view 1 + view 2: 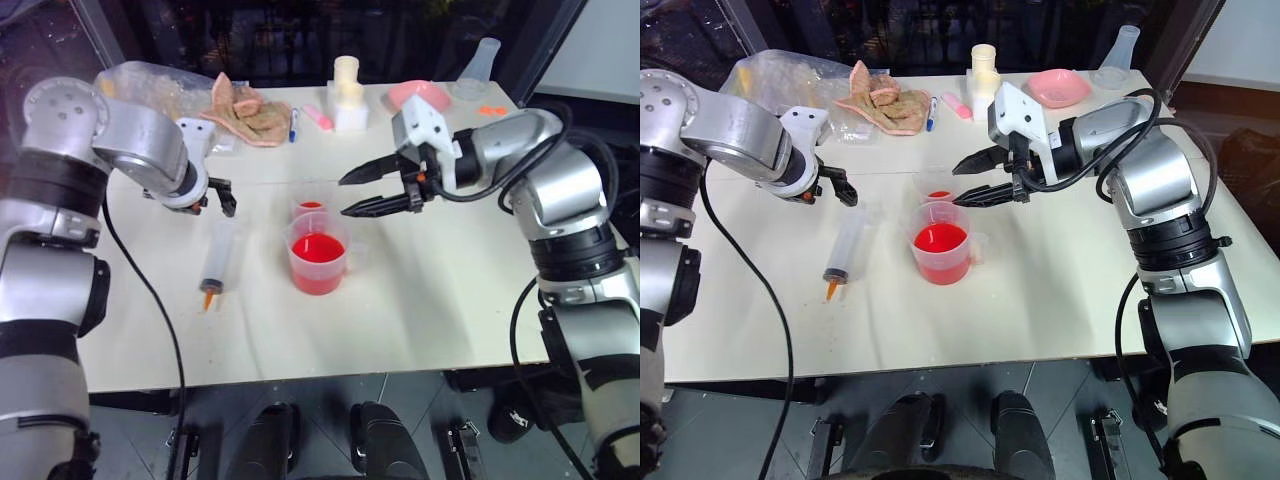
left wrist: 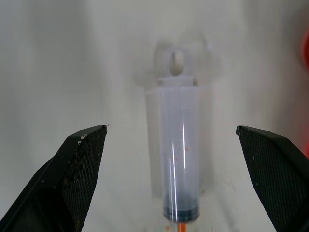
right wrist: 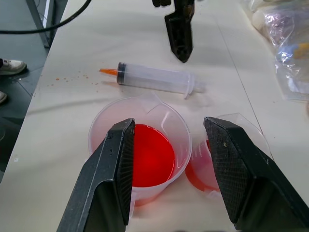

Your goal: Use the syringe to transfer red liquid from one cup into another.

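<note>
Reaching for the syringe [image 1: 216,262] lying left of the handled cup [image 1: 318,262]; my left gripper [image 2: 176,179], wide and empty, straddles it. Next: lower and close on the barrel.

The syringe [image 1: 217,263] is laid flat on the table [image 1: 440,300], left of the handled cup [image 1: 318,252] of red liquid [image 1: 317,258]. The left gripper [image 1: 218,196] is held just above it, empty.
</note>
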You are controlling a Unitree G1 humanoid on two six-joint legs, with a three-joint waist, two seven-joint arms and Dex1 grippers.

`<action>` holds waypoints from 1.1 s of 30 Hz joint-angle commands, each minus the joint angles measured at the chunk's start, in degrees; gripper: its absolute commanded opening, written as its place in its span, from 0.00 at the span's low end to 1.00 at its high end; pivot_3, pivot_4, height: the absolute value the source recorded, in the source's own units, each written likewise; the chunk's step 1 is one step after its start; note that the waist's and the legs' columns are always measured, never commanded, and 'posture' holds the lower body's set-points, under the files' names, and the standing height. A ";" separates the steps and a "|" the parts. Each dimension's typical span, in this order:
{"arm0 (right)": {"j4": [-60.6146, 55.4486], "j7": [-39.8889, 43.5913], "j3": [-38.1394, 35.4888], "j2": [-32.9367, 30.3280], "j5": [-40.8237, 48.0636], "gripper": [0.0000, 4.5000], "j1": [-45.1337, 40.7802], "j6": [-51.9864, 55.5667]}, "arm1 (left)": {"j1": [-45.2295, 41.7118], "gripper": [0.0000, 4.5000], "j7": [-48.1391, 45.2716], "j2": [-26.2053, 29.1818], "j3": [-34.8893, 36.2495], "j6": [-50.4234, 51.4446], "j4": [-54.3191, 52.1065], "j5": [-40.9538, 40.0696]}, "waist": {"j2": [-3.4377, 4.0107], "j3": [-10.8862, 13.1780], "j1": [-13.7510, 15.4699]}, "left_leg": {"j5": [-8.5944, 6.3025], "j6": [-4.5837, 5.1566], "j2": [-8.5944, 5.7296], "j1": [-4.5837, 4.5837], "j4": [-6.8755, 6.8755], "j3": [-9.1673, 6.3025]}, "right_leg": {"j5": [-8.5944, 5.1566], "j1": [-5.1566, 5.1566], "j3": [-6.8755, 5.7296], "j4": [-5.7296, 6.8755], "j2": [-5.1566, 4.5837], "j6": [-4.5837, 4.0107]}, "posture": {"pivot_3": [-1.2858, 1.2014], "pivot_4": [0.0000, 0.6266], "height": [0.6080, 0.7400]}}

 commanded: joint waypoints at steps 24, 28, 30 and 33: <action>-4.66 -2.15 -3.09 -2.59 1.61 0.52 1.73 2.22 | 1.67 0.99 -14.98 -11.54 13.15 0.50 14.18 35.15 | -0.01 0.00 -0.58 | 0.00 0.00 -0.01 -0.07 0.01 0.01 | 0.00 -0.03 -0.01 0.00 -0.02 0.00 | 0.52 0.24 1.00; -5.18 -2.34 -3.19 -3.23 1.86 0.52 1.96 2.60 | 1.82 0.75 -16.21 -12.87 15.81 0.50 14.70 39.60 | -0.01 0.00 -0.53 | 0.00 0.00 -0.01 -0.07 0.01 0.01 | 0.00 -0.04 -0.01 0.01 -0.02 0.01 | 0.52 0.24 1.00; -5.39 -2.42 -3.21 -3.44 1.99 0.52 2.01 2.76 | 2.13 0.60 -16.91 -13.14 16.77 0.50 15.15 41.37 | -0.01 0.00 -0.52 | 0.00 0.00 -0.01 -0.07 0.01 0.00 | 0.01 -0.04 -0.01 0.01 -0.03 0.01 | 0.52 0.24 1.00; -5.46 -2.54 -3.21 -3.54 2.12 0.52 1.93 2.98 | 2.41 0.37 -17.66 -13.42 18.68 0.50 16.27 44.30 | -0.01 0.00 -0.55 | 0.00 0.00 -0.01 -0.07 0.01 0.01 | 0.01 -0.04 -0.01 0.01 -0.03 0.01 | 0.52 0.24 1.00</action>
